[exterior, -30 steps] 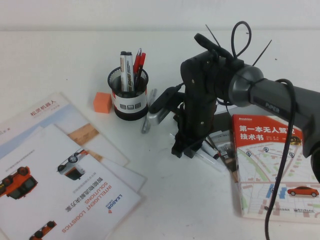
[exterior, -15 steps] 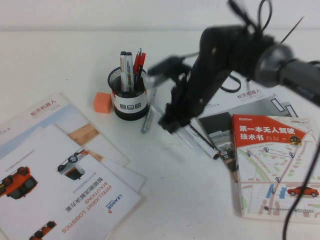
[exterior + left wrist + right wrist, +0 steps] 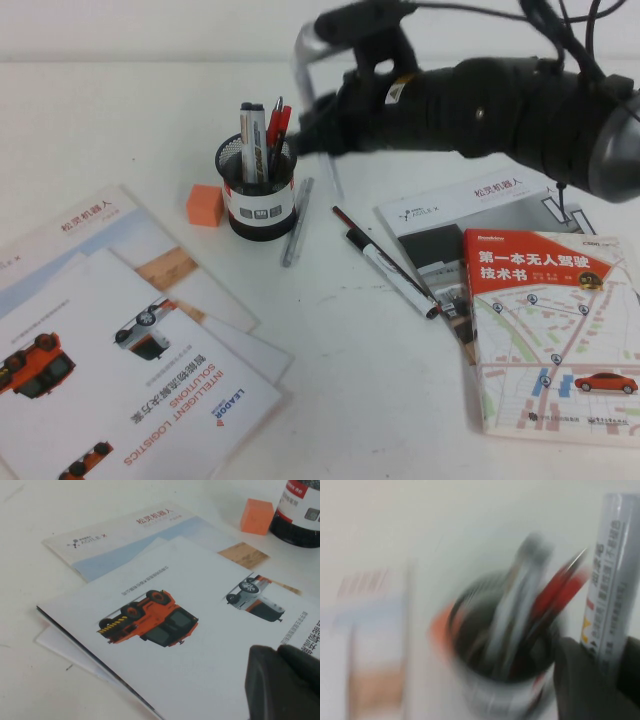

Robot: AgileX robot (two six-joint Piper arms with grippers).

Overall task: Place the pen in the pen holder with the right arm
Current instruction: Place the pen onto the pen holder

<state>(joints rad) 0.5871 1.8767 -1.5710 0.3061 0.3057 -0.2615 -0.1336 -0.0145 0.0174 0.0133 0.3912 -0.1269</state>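
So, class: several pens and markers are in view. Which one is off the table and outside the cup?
The thick whitish-grey pen, clamped in the right gripper above the pen holder. The others lie flat or stand inside. The left gripper hovers over brochures.

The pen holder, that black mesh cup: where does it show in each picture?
High view: pen holder left of centre, beside the orange block.
Left wrist view: only its base, top corner.
Right wrist view: blurred, centre.
Shared landmark: the orange block.

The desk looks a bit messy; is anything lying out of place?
Yes: a silver pen and a black-capped marker lie loose beside the pen holder, not in it. The right hand grips the pen above it.
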